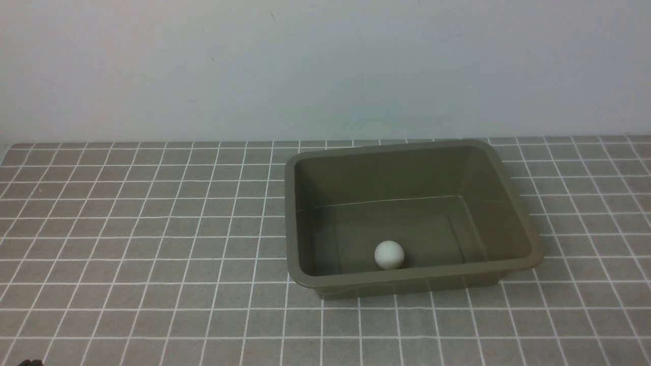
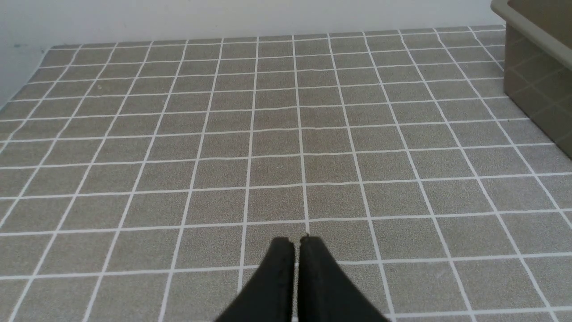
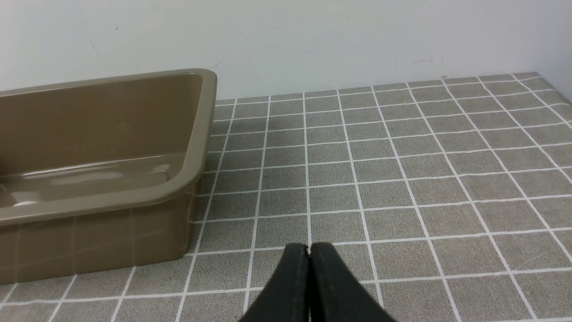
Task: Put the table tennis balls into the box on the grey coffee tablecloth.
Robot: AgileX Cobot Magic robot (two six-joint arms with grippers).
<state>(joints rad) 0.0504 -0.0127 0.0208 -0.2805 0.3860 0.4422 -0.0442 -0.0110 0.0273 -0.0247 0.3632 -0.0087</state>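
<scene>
One white table tennis ball [image 1: 389,254] lies inside the olive-green box [image 1: 513,198], on its floor near the front wall. The box stands on the grey checked tablecloth [image 1: 152,244], right of centre. My left gripper [image 2: 297,242] is shut and empty, low over bare cloth, with the box's corner [image 2: 536,58] far off to one side. My right gripper [image 3: 309,248] is shut and empty over bare cloth beside the box's end [image 3: 192,147]. Only a small bit of my left gripper shows in the front view. The ball is hidden in both wrist views.
A plain white wall [image 1: 325,66] rises behind the cloth's far edge. A small dark bit [image 1: 30,362] shows at the front view's lower left corner.
</scene>
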